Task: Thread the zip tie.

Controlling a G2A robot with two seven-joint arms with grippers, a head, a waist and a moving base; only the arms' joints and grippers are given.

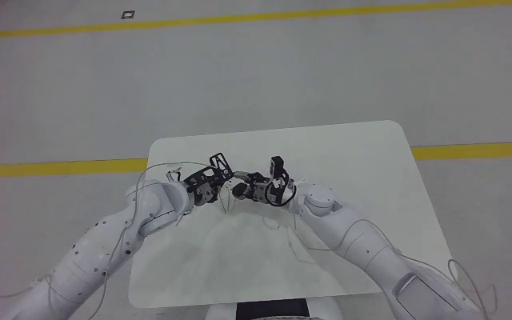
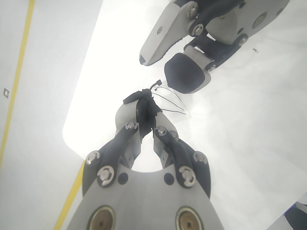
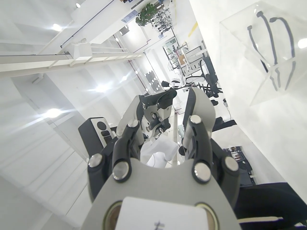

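Left gripper [image 2: 144, 96]: jaws pressed together, clamped on the zip tie; the dark pads [image 2: 144, 111] meet along their whole length.
Zip tie [image 2: 155, 84]: thin and black, pinched between the left jaws. A short end with the small square head sticks out just past the fingertips, toward the right gripper. The rest of the strap is hidden inside the pads.
Right gripper [image 2: 165, 69]: jaws apart, holding nothing. It faces the left gripper tip to tip. The padded finger [image 2: 184, 76] stands just beyond the tie's head, probably not touching it, though the gap is too fine to judge.
Right wrist view: the right gripper [image 3: 168, 96] shows its fingers [image 3: 199, 111] spread, with the left gripper [image 3: 157, 111] seen in the opening between them.
Clear bag [image 3: 239, 56]: below the grippers.
Spare zip ties [image 3: 273, 46]: several black ties inside the bag. In the left wrist view they [image 2: 171, 101] can be seen beyond the left fingertips.
Table [image 1: 360, 160]: white with rounded corners; the two grippers [image 1: 214, 190] [image 1: 250, 189] meet over its left half.
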